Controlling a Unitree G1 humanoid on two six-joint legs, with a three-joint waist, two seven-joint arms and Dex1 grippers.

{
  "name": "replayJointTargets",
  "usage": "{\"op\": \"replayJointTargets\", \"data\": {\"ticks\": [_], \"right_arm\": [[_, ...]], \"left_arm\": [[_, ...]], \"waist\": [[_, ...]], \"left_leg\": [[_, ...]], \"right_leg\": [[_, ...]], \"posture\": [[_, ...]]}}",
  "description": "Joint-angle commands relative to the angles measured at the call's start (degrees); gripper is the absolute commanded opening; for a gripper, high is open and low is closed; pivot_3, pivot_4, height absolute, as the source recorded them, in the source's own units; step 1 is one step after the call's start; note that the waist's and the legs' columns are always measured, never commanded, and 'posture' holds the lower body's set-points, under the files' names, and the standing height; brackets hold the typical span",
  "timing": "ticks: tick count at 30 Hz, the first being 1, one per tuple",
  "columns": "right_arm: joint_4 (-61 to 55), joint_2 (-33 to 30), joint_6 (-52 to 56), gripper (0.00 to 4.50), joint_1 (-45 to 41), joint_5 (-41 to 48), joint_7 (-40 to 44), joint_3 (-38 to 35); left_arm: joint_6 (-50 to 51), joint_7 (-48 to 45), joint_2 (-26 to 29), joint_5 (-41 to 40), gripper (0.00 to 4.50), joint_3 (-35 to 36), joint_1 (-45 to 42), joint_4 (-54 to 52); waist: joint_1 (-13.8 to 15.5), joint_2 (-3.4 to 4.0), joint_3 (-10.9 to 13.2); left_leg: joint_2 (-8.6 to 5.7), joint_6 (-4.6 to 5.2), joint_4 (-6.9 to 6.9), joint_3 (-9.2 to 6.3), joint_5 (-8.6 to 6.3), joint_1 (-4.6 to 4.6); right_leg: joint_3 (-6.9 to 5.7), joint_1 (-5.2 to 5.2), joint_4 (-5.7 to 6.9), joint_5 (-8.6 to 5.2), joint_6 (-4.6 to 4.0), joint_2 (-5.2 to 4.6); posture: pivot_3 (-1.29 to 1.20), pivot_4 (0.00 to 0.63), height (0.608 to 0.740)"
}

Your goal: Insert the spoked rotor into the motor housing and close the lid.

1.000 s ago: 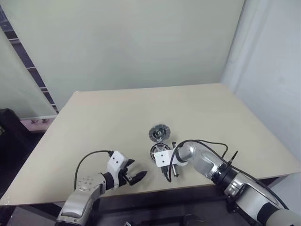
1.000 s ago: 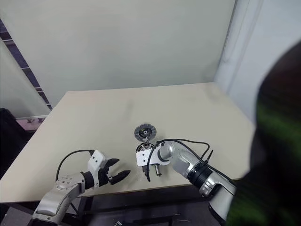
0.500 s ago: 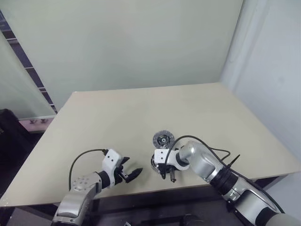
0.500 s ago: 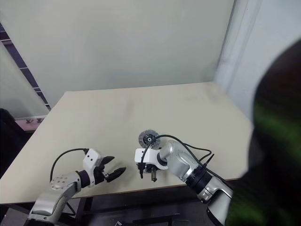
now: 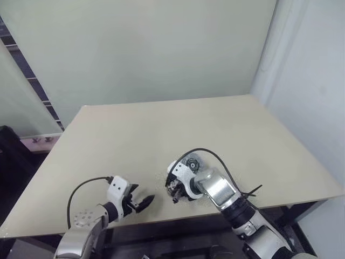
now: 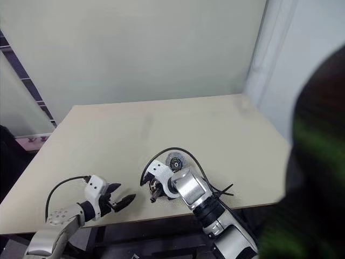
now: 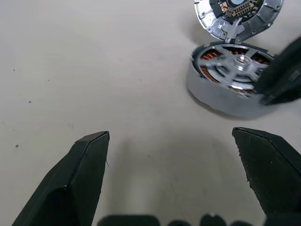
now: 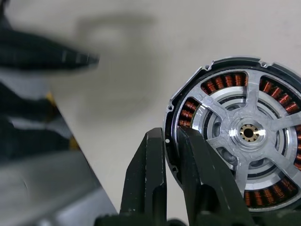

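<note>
Spoked rotor (image 8: 248, 133) sits seated in motor housing (image 7: 225, 87) near the tabletop (image 5: 161, 129) front edge, copper windings showing between spokes. Right pincer (image 8: 171, 155) is pinched on the housing's rim wall, likely steadying or repositioning it. Lid (image 7: 238, 16) lies just behind, touching the housing, not yet fitted. Left pincer (image 7: 176, 174) hangs spread wide and empty, well apart. Since a second ago the right wrist has rolled over; the housing slid leftward.

The motor housing (image 7: 225, 89) is sitting upright on the table (image 5: 135, 140), its copper windings showing through the spoked rotor (image 8: 247, 134), which is lying seated inside it. The lid (image 7: 237, 16) is resting just beside the housing, tilted, dark-centred face showing.
</note>
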Motion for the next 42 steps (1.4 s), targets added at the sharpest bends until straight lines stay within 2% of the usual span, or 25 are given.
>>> {"op": "replayJointTargets", "data": {"ticks": [1,9,21,34,39,42], "right_arm": [[-0.14,4.14,0.66,0.09,-2.12,4.49,-2.84,-3.10],[1.30,8.31,1.95,0.09,-2.69,9.83,-10.35,-8.33],[0.93,7.57,-4.13,0.09,-1.81,15.35,-17.07,-6.34],[-3.50,4.05,-6.38,4.49,-2.93,18.47,-15.25,-3.69],[-9.30,1.80,-9.99,4.49,-4.57,18.85,-14.46,-4.62],[-11.52,-3.10,-17.67,4.49,-7.08,15.24,-15.93,-5.14]], "left_arm": [[-0.27,0.47,-0.25,-0.52,4.50,0.48,-0.36,-2.77],[0.15,0.41,-0.43,-0.21,4.50,-0.33,-1.08,-2.60],[0.04,0.42,-0.53,-0.16,4.50,-0.54,-1.08,-2.77],[0.29,0.30,-0.21,-0.09,4.50,-0.56,-1.20,-2.84],[0.54,0.11,0.18,-0.16,4.50,-0.26,-1.33,-2.82],[0.80,0.10,0.29,-0.68,4.50,0.41,-1.40,-2.77]], "waist": [[-0.03,0.00,0.00],[-0.02,0.01,0.01],[0.04,0.02,0.02],[0.03,0.03,0.02],[0.03,0.03,0.03],[0.08,0.05,0.04]], "left_leg": [[0.05,0.00,0.00,0.00,0.00,0.00],[0.40,-0.13,-0.04,0.00,-0.07,-0.01],[0.42,-0.13,-0.02,0.01,-0.07,-0.02],[0.43,-0.14,-0.11,0.00,-0.07,-0.03],[0.44,-0.14,-0.11,0.00,-0.07,-0.04],[0.43,-0.14,-0.14,0.00,-0.07,-0.05]], "right_leg": [[0.01,0.00,0.00,0.00,0.00,0.06],[0.00,-0.07,-0.03,0.00,-0.02,0.42],[0.02,-0.06,-0.04,-0.01,-0.02,0.45],[0.02,-0.08,-0.11,-0.01,-0.03,0.45],[0.01,-0.09,-0.11,-0.02,-0.02,0.45],[0.00,-0.10,-0.14,-0.02,-0.02,0.45]], "posture": [[0.00,0.000,0.740],[0.00,0.000,0.740],[0.00,0.000,0.740],[0.00,0.000,0.740],[0.00,0.000,0.740],[0.00,0.000,0.740]]}}
